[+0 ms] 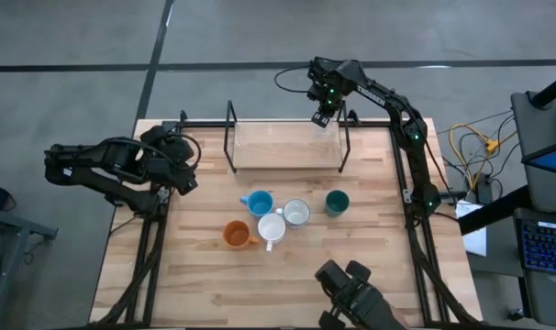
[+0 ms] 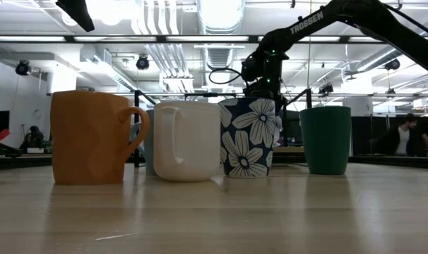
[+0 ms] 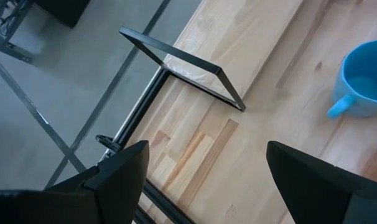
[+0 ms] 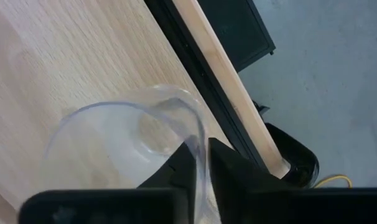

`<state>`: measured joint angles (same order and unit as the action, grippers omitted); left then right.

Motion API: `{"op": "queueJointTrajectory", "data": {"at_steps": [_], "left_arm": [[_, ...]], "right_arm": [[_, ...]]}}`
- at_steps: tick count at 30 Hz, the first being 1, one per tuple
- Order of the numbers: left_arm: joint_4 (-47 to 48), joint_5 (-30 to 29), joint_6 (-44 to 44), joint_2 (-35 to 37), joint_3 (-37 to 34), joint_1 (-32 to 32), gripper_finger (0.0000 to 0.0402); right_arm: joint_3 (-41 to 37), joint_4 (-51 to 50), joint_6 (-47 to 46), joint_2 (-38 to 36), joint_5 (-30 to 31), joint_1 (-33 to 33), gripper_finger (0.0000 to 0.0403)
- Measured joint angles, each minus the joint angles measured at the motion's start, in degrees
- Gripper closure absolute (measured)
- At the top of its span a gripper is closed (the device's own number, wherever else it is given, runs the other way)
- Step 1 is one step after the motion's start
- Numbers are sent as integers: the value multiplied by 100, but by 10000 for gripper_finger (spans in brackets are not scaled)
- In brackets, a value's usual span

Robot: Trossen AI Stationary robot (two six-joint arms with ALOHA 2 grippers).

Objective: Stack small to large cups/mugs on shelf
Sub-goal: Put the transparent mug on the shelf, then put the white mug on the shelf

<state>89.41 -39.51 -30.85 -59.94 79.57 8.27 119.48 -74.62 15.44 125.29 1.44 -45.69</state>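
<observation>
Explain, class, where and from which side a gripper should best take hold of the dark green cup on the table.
Probably by the rim, coming straight down. The dark green cup stands upright and open-topped with no handle showing, apart from the other mugs. One finger inside and one outside its wall should hold it, much as the right gripper pinches the clear glass cup.

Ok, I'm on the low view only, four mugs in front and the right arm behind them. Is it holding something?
Observer: Yes, the right gripper pinches the rim of a clear glass cup at the right end of the shelf.
Operator: Anything else on the shelf?
Observer: No, the high view shows the rest of its board bare.
Operator: And the left arm?
Observer: The left gripper is open, by the table's left edge, holding nothing.
</observation>
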Motion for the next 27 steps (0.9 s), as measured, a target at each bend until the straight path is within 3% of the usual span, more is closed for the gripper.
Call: {"op": "queueJointTrajectory", "data": {"at_steps": [15,27], "left_arm": [[5,22,0,9,0,0,91],[62,38,-30,50,0,-2,91]], "right_arm": [[108,39,4,0,12,-9,267],[1391,-29,-22,-11,11,-9,249]]}}
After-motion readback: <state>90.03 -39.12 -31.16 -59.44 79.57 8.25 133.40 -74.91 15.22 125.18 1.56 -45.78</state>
